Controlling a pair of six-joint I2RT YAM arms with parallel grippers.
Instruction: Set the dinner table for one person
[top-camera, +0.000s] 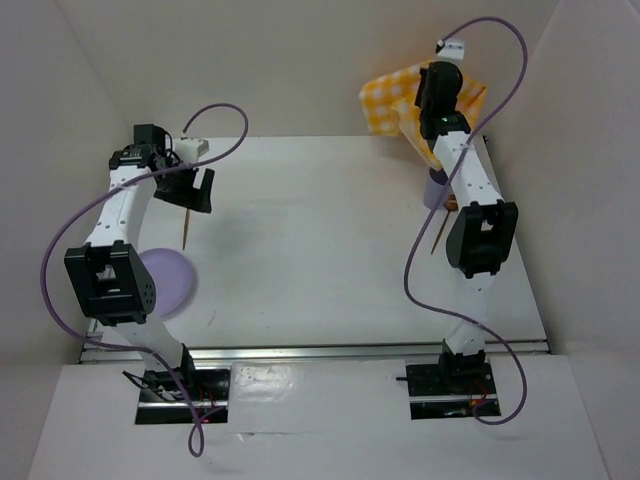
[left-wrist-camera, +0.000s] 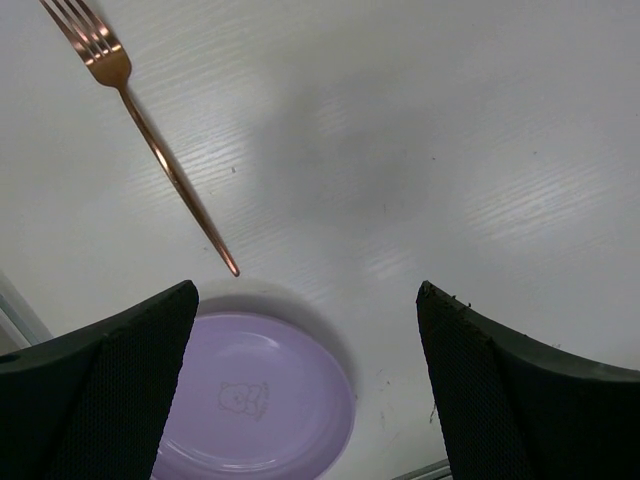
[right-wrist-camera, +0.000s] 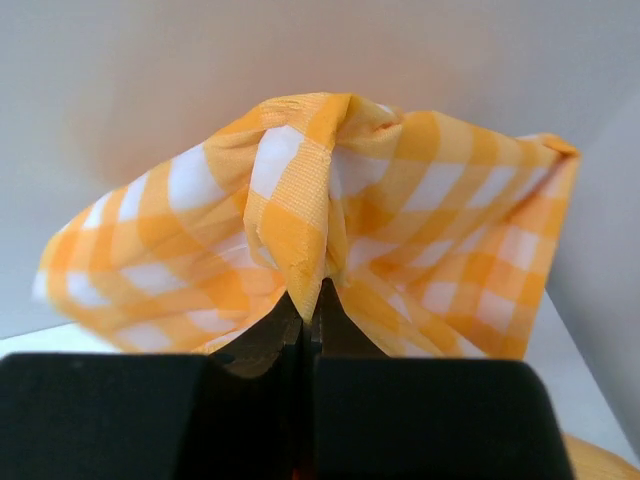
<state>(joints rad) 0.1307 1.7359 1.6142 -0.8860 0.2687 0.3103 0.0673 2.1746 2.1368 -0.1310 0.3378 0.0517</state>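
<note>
- Right gripper (right-wrist-camera: 305, 322) is pinched shut on the soft yellow-and-white checked cloth (right-wrist-camera: 400, 230), holding it up at the far right corner of the dinner table (top-camera: 320, 220).
- Left gripper (left-wrist-camera: 307, 300) hangs wide open, holding nothing.
- On the flat white top lie a round, smooth purple plate (left-wrist-camera: 270, 400) and a thin, shiny copper fork (left-wrist-camera: 160, 165), not lined up.
- I think most of the job is left.

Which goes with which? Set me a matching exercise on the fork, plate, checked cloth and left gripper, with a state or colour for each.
Things:
1 fork
2 plate
3 checked cloth
4 left gripper

States:
A open, holding nothing
B pinched in the right gripper
C copper-coloured, flat on the dinner table
D purple

Pairs: 1-C, 2-D, 3-B, 4-A.
</note>
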